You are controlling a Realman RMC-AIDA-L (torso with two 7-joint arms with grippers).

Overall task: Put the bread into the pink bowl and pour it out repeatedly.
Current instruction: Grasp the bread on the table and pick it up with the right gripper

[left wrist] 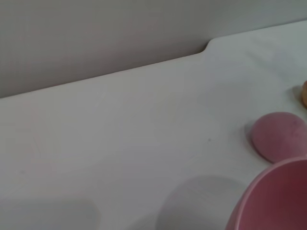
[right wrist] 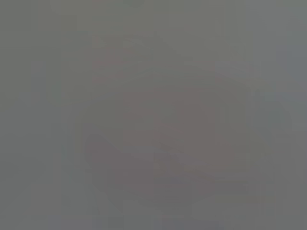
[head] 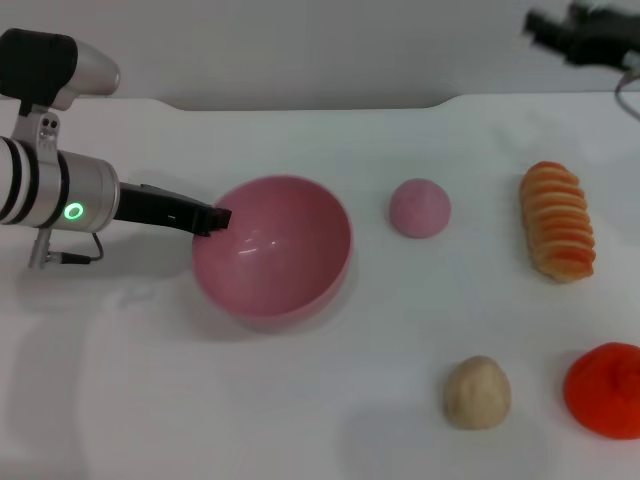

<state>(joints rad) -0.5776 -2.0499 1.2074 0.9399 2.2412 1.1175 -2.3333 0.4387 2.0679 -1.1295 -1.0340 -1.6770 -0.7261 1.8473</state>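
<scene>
left claw [head: 213,218] gripped pink bowl [head: 272,248] rim, centre-left | bread [head: 557,220] lay right | right claw [head: 560,32] upper right, part open | risk: bowl slipping when tipped

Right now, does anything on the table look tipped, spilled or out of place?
Only the pink bowl: it sits tilted, mouth facing up and toward the camera, with the left gripper at its rim. It is empty; the bread lies whole on the table far to its right. Nothing looks spilled or damaged. The right gripper is raised at the far right.
</scene>
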